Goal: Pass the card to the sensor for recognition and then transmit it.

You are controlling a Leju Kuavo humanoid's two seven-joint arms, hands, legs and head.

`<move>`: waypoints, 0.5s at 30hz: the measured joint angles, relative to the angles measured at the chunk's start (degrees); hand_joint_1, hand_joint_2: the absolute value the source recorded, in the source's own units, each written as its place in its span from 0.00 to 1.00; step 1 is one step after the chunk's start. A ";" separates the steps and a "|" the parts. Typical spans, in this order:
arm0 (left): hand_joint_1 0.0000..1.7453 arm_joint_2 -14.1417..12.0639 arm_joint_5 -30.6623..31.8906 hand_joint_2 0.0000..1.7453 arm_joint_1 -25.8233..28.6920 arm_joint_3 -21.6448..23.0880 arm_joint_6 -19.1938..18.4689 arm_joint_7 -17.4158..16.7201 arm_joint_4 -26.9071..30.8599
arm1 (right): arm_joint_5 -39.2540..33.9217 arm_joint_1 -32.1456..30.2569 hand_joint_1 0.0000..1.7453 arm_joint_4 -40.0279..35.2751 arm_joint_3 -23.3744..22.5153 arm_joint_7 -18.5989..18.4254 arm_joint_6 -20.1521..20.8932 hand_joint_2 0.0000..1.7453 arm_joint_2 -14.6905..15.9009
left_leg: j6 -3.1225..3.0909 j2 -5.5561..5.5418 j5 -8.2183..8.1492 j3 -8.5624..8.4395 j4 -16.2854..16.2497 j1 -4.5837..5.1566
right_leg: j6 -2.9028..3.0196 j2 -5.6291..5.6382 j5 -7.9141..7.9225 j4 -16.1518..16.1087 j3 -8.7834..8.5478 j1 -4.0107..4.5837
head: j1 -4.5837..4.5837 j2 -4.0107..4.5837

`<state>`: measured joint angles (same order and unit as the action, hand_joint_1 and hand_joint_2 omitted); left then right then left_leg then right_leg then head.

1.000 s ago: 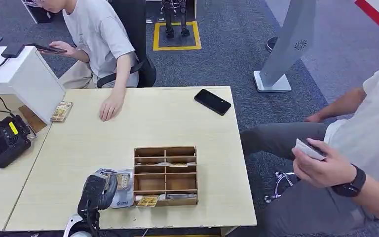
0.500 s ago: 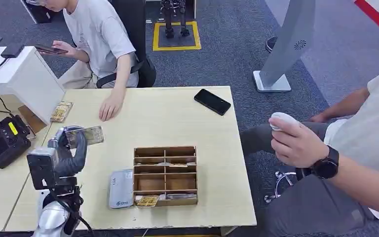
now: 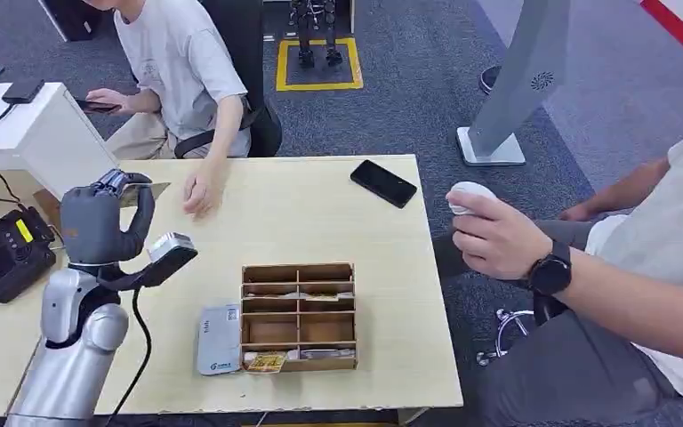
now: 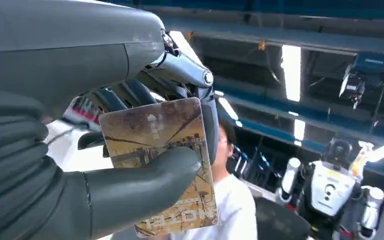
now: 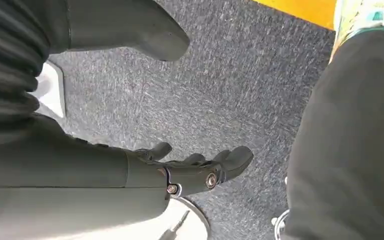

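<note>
At the lower left of the head view the silver left arm rises over the table [image 3: 338, 222], whose near edge runs along the bottom of the frame. Lower centre, close to that edge, sits a wooden divided box [image 3: 299, 316] with a patterned card in its front-left compartment and flat items in others; a grey card reader [image 3: 219, 339] lies just left of it. Bare tabletop stretches between the box and the far edge. The left hand [image 3: 100, 222] is raised at mid left, above the table's left edge, pinching the card [image 3: 140, 190]. The left wrist view shows what the head view cannot: the card [image 4: 167, 165] clamped between thumb and fingers, printed face visible. The right wrist view shows the right hand [image 5: 190, 167] over grey carpet, fingers apart, holding nothing. Farther, upper centre, a black phone [image 3: 382, 183] lies near the far edge.
</note>
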<state>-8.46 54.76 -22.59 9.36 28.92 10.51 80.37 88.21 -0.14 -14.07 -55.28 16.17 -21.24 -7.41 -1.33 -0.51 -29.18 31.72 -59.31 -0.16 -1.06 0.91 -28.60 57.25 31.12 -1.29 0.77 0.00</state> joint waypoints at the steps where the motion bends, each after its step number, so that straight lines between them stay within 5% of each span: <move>1: 1.00 -0.17 1.84 1.00 -1.17 0.42 0.15 -0.77 -1.18 | -0.02 0.08 0.00 0.50 0.24 0.09 0.04 1.00 0.35 | -0.02 -0.03 0.02 0.03 -0.01 0.00 | 0.00 -0.04 0.00 0.00 0.00 0.00 | -0.07 0.00; 15: 1.00 -0.61 8.26 1.00 -9.44 1.27 1.94 -5.16 -10.86 | -0.07 0.13 0.00 2.25 1.27 1.05 -0.48 1.00 2.01 | -0.02 -0.01 0.02 0.03 -0.01 0.00 | 0.00 0.01 0.05 0.01 0.02 0.00 | -0.04 0.00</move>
<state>-9.07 63.01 -32.03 10.62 30.86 5.35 69.50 88.15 -0.02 -11.82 -54.01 17.22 -21.73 -5.40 -1.35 -0.52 -29.16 31.75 -59.32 -0.15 -1.06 0.92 -28.55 57.25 31.14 -1.29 0.72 0.00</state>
